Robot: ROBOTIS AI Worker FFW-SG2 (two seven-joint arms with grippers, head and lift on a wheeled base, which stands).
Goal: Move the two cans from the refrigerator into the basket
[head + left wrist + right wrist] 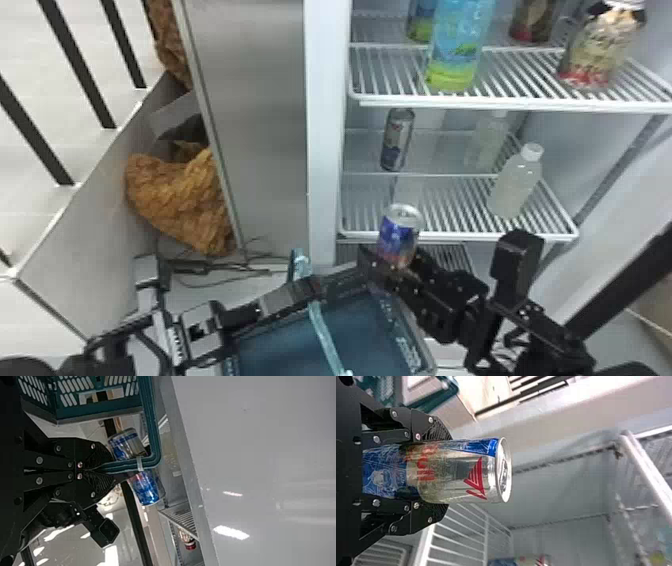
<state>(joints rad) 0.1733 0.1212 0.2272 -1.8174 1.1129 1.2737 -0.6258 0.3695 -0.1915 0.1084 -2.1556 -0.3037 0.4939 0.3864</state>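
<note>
Nearest, low in the middle of the scene, is the teal basket (pixel 280 352), its handle (pixel 325 332) rising over it. The left gripper (pixel 309 290) comes in from the near left; in its wrist view the fingers (pixel 97 479) are pinched almost together, with the handle clamped between them.

From the near right comes the right gripper (pixel 397 262). Its fingers are parted by the width of a can and grip the first can (pixel 400 232) from both sides, around its lower part. The lid end sticks out past them, pointing up. This can is just beyond the basket, near the left part of the lower shelf's front edge.

Farther in, the lower shelf (pixel 460 235) of the refrigerator (pixel 321 150) carries a pale bottle (pixel 517 180) on the right. The second can (pixel 397 140) is upright at the far left, below the upper shelf (pixel 500 103). On that upper shelf are a blue and green bottle (pixel 457 50) left of the middle and a patterned bottle (pixel 597 55) to the right.

Outside, left of the refrigerator, sits a rough orange-brown object (pixel 175 200).
</note>
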